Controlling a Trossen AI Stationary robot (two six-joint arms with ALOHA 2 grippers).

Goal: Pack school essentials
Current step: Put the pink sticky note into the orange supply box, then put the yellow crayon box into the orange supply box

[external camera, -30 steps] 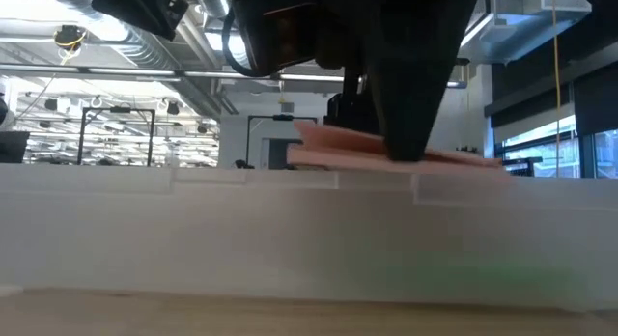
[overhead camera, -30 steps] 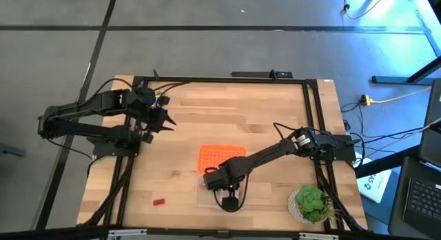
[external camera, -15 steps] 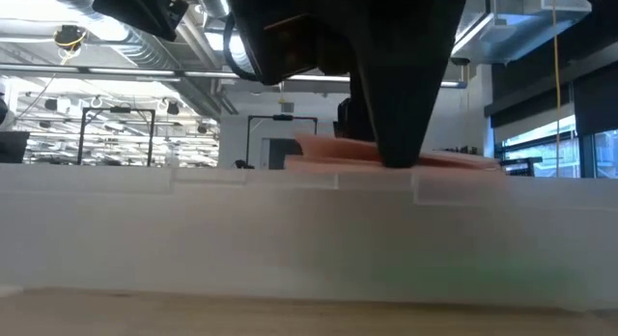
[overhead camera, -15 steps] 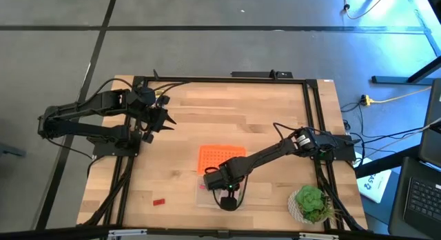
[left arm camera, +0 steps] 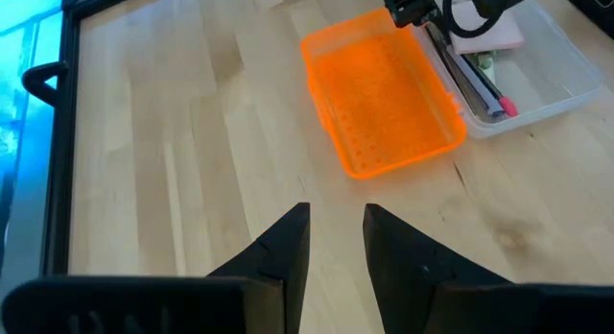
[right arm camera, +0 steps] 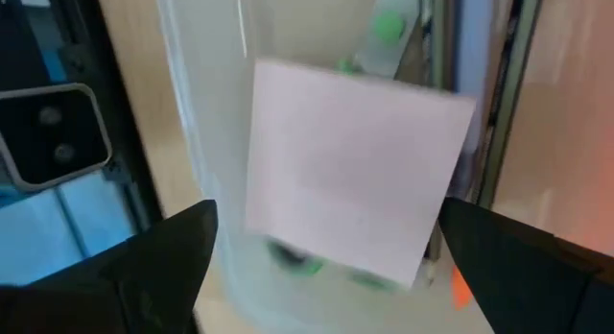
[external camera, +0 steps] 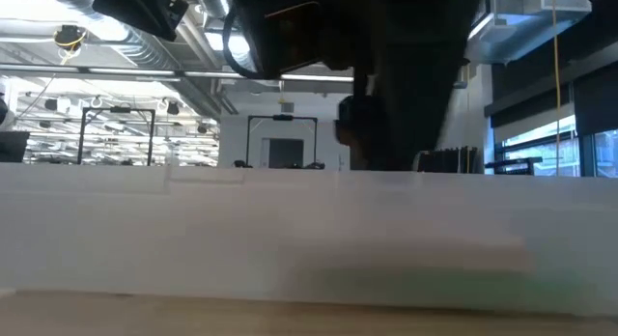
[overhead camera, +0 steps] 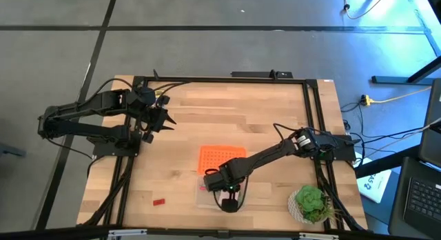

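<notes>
The pink square pad (right arm camera: pixel 355 180) lies blurred inside the clear plastic box (overhead camera: pixel 252 200), on top of the green-handled scissors (right arm camera: pixel 386 27). Thin pencils (left arm camera: pixel 477 80) rest along the box's side next to the orange lid. My right gripper (overhead camera: pixel 228 196) hangs over the box, open, its fingers (right arm camera: pixel 182 252) wide on either side of the pad and above it. In the low view the box's wall (external camera: pixel 309 230) hides the pad. The tiny red block (overhead camera: pixel 160 201) sits on the table near its near left corner. My left gripper (overhead camera: pixel 164 120) waits at the far left, open by a narrow gap (left arm camera: pixel 336 224).
The orange perforated lid (overhead camera: pixel 222 159) lies flat on the table just beyond the box. A potted plant (overhead camera: pixel 310 204) stands at the near right corner. Bare wood stretches across the table's middle and far side. The crayon box is not in view.
The right gripper has shifted a little over the box with the pink pad. The pad, which showed above the box's wall in the low view, has dropped out of sight into the box, let go by the gripper.
</notes>
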